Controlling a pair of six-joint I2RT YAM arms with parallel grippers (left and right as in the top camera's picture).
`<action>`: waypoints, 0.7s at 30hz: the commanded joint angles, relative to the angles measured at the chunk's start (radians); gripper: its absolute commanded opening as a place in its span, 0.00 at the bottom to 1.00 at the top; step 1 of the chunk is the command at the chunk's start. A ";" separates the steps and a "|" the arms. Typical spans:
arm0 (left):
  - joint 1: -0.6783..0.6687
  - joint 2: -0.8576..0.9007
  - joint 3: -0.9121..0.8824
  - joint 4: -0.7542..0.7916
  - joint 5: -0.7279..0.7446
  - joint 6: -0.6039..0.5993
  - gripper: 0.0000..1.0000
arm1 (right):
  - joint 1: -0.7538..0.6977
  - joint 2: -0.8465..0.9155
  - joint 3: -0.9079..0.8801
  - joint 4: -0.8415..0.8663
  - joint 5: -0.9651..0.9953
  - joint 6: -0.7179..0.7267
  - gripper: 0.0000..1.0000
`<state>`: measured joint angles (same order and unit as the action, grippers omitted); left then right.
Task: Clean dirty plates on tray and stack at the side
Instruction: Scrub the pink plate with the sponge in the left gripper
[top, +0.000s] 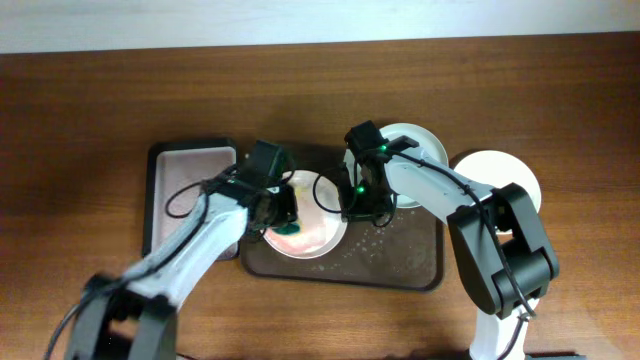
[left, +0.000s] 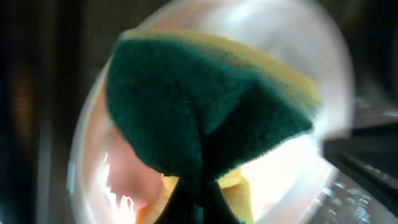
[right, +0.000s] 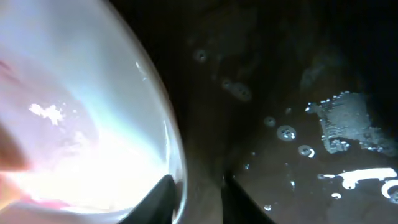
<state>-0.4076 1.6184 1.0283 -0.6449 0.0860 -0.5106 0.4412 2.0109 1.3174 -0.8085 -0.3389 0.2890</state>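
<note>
The sponge (left: 205, 106), pinched by the left gripper (top: 288, 218), bears on a smeared plate (top: 325, 232) on the tray (top: 400, 256); the right gripper (right: 196, 196) straddles its rim, grip indeterminable; second plate (top: 418, 140) and third plate (top: 505, 170) lie unstacked at right.

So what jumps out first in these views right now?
The green-and-yellow sponge clamped in the left gripper fills the left wrist view, right over the red-smeared plate on the dark tray. The right gripper straddles that plate's rim, with water droplets flecking the tray beside it.
</note>
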 joint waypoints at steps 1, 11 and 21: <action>0.008 -0.154 -0.001 -0.024 -0.035 0.042 0.00 | -0.003 -0.011 -0.005 0.011 0.029 0.000 0.30; 0.009 -0.132 -0.003 -0.030 -0.038 -0.017 0.00 | -0.003 -0.011 -0.005 0.016 0.028 0.001 0.10; -0.002 0.134 -0.003 0.226 0.280 -0.016 0.00 | -0.003 -0.011 -0.005 0.014 0.028 0.001 0.10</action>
<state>-0.4046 1.6749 1.0283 -0.4637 0.2058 -0.5201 0.4412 2.0109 1.3174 -0.7933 -0.3267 0.2882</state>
